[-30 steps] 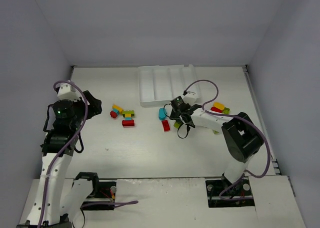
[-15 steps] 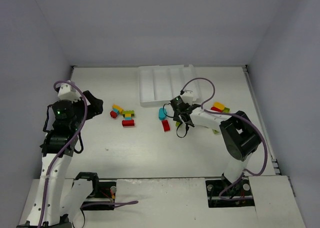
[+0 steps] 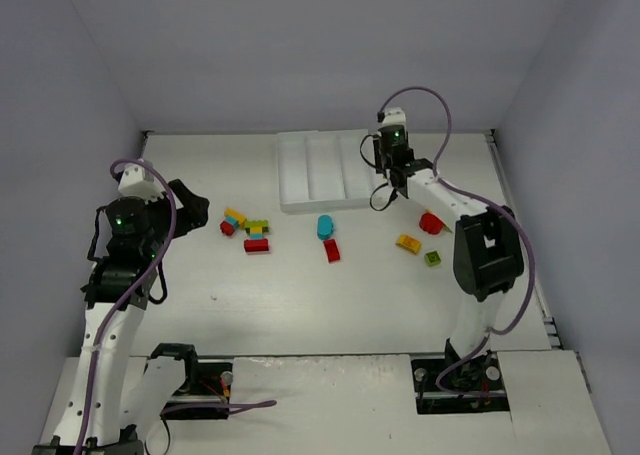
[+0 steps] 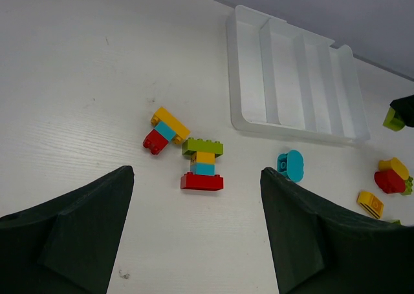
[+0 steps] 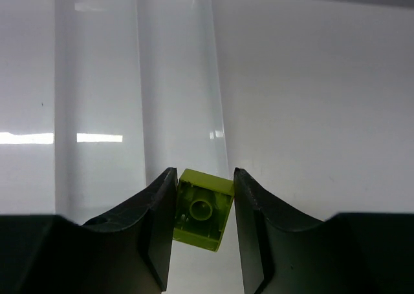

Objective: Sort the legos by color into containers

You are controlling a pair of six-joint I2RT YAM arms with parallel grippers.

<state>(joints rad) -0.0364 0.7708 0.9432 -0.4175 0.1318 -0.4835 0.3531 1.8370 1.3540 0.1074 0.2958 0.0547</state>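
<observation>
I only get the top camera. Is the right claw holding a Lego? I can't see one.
Observer: Yes. The right wrist camera shows a lime green brick pinched in the right gripper.
Kid: Which way is it turned?
Observer: Its hollow side, with a round tube inside, faces that camera.
Kid: What about the left claw?
Observer: The left gripper is open, with nothing between its fingers.

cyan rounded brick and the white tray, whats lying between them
Nothing: only a bare strip of table separates the cyan rounded brick from the white tray's near wall. The left wrist view shows it; the top view agrees.
</observation>
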